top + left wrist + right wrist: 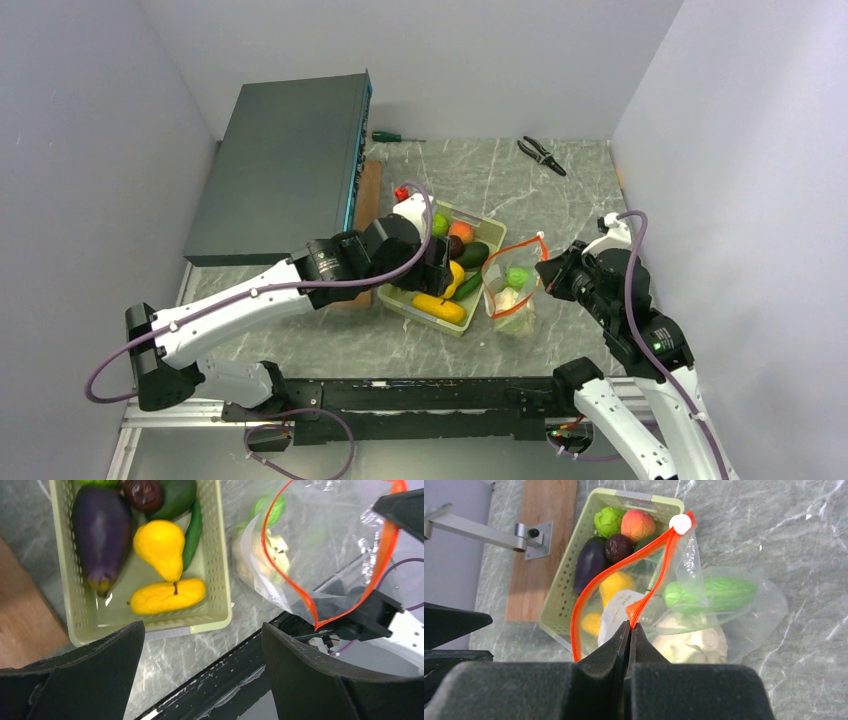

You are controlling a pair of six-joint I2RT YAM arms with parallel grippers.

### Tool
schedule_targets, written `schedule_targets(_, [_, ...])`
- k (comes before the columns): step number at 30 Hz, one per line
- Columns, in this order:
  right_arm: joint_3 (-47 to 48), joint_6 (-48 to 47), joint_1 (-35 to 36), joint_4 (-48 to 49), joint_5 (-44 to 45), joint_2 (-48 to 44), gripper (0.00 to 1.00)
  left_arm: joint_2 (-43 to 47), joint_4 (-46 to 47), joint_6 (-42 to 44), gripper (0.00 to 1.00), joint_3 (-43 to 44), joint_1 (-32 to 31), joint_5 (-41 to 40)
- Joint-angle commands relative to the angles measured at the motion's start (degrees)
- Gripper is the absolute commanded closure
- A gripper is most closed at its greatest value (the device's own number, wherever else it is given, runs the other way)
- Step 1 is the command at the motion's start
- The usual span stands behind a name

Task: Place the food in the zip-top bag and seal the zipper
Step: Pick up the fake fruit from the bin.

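Observation:
The zip-top bag [512,300] stands on the table right of the pale green tray [430,315], its mouth gaping. My right gripper [630,625] is shut on the red-orange zipper [651,587], pinching the strip near the middle; the white slider tab [682,524] sits at the far end. Inside the bag lie a bright green piece [709,592] and the white cauliflower [689,640]. In the tray [644,497] rest an orange round piece [638,524] and a small dark purple piece [618,547]. My left gripper [202,630] hangs open over the tray's near edge, with nothing between its fingers.
The tray [150,630] also holds a purple eggplant [102,530], yellow pieces [167,595] and green ones. A dark grey box [285,165] fills the back left, with a wooden board [368,200] beside it. A screwdriver [395,137] and pliers [541,155] lie at the back.

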State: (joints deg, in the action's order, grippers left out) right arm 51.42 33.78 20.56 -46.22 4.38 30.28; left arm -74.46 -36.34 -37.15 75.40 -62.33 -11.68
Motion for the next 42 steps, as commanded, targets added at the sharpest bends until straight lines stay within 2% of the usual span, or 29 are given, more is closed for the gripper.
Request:
schedule_targets(1, [-1.1,-1.1,0.0,2.2,-0.6,0.3,1.00,2.1,-2.8,-3.5,0.09,-2.7,0.0,-3.1])
schedule_targets(5, [0.0,-1.4,-0.1,1.6,0.4,0.3,1.00,-0.1,-3.0,-3.9,0.09,-2.3,0.0,-4.5])
schedule_targets(12, [3.0,-2.4,0.0,-0.4,3.8,-0.6,1.00,-8.9,-4.8,-2.2,0.10,4.2,0.1,-5.0])
schedule_targets(19, [5.2,-3.2,-0.1,-1.5,4.6,-1.4,1.00,-18.6,-6.9,1.0,0.15,12.0,0.4,-5.0])
schedule_targets(23, [5.4,-3.7,0.0,-2.2,6.1,-3.1,1.00,-23.4,-4.3,2.6,0.19,13.7,0.4,-7.2])
schedule_targets(26, [5.4,-4.0,0.0,-3.1,7.7,-4.3,1.00,-25.1,0.3,3.4,0.26,12.7,0.4,-8.8])
schedule_targets(28, [4.9,-3.9,0.0,-3.1,8.6,-5.2,1.00,-25.8,3.2,4.6,0.27,11.4,0.4,-9.4])
schedule_targets(35, [4.2,-5.2,0.0,-2.1,6.7,-4.1,1.00,-29.1,6.2,7.0,0.20,10.9,0.4,-11.6])
schedule_targets(42, [4.7,-3.7,-0.1,-2.4,4.6,-3.8,1.00,-28.5,10.9,6.8,0.15,5.5,0.7,-12.5])
